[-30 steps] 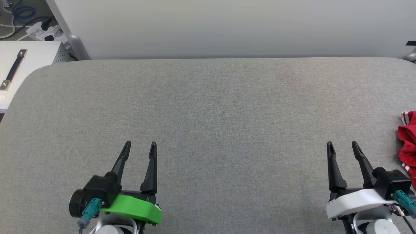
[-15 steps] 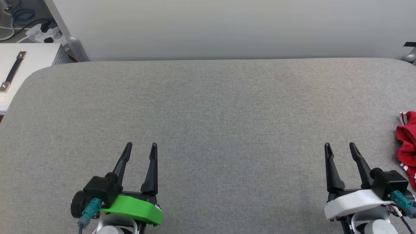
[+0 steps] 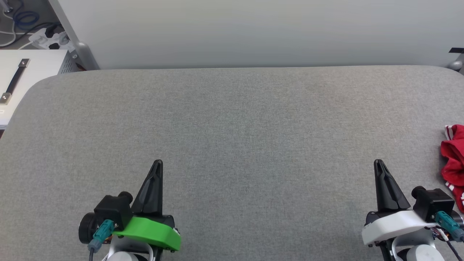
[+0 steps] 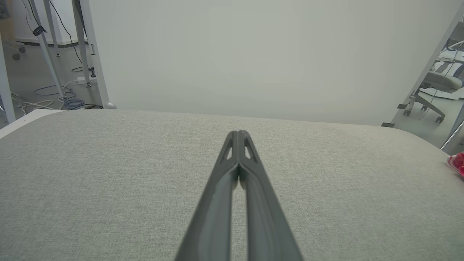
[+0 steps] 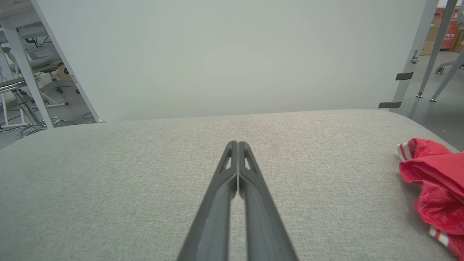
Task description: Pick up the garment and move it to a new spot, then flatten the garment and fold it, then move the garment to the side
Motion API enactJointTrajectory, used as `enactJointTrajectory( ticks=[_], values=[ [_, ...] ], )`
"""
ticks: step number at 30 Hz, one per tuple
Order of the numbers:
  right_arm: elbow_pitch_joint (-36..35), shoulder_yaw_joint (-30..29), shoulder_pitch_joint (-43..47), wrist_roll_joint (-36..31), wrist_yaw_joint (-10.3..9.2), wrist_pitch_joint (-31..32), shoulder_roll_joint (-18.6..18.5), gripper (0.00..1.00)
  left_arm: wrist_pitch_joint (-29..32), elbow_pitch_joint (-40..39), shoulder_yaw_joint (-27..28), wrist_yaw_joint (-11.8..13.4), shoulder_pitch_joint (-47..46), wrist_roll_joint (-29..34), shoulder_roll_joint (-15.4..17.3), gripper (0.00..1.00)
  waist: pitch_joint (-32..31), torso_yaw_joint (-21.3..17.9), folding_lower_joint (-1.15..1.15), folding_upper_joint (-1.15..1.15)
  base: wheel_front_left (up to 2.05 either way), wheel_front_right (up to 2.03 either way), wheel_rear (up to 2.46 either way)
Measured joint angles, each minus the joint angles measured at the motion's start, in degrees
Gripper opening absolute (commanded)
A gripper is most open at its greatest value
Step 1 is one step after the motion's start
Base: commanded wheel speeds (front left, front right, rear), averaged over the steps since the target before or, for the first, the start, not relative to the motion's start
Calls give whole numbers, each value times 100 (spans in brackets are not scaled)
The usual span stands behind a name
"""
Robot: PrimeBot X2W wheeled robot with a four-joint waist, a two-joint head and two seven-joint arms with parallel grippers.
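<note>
On table [image 3: 232, 119], far right, bunched garment [image 5: 436, 177], folds clearest from right wrist

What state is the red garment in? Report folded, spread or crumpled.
Crumpled: the garment lies in a bunched, creased red heap on the gray surface, partly out of frame.

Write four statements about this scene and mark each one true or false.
1. The garment is red with striped trim. True.
2. The left end effector is shut. True.
3. The right end effector holds the garment. False: it is shut on nothing, and the garment lies apart, to its right.
4. The garment is spread flat mid-table. False: it is crumpled at the grey table's right edge.
</note>
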Motion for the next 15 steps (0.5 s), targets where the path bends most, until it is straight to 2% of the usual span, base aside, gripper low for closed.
enactJointTrajectory(
  ticks=[15],
  values=[
    [-81,12,1,-78,0,155,3,0,176,-63,68,77,0,146,-1,0,-42,-12,0,0,0,0,0]
  ],
)
